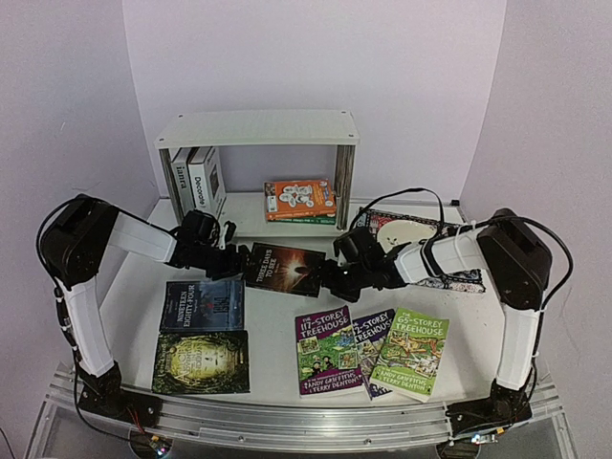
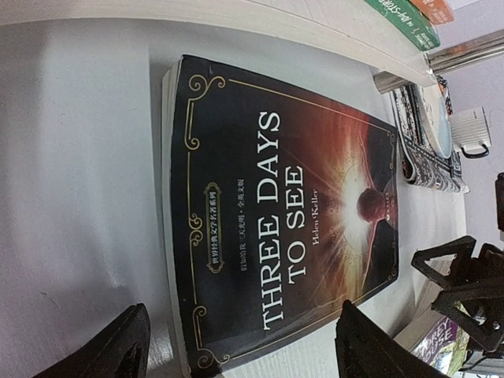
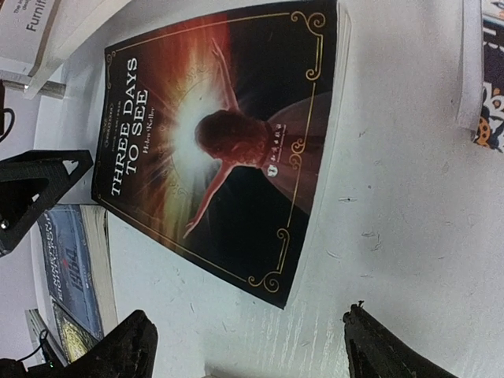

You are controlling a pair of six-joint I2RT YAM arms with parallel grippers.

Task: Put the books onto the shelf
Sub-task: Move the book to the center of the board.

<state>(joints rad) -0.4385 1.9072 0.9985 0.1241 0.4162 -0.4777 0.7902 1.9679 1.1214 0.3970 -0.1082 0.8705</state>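
A dark book titled "Three Days to See" (image 1: 283, 268) lies flat on the table in front of the white shelf (image 1: 256, 129). My left gripper (image 1: 239, 260) is at the book's left end. Its open jaws straddle that short edge (image 2: 242, 315), and I cannot tell whether they touch it. My right gripper (image 1: 330, 273) is open at the right end, just short of the book's corner (image 3: 246, 315), with nothing between its fingers. On the shelf's lower board stand two white hardbacks (image 1: 196, 182), and orange and green paperbacks (image 1: 299, 199) lie flat.
Nearer the arms lie a blue-grey book (image 1: 203, 304), a dark green book (image 1: 203, 361) and three Treehouse paperbacks: purple (image 1: 327, 350), blue (image 1: 371, 335) and green (image 1: 411, 352). A patterned mat (image 1: 421, 239) sits behind my right arm beside the shelf's chrome post (image 1: 346, 186).
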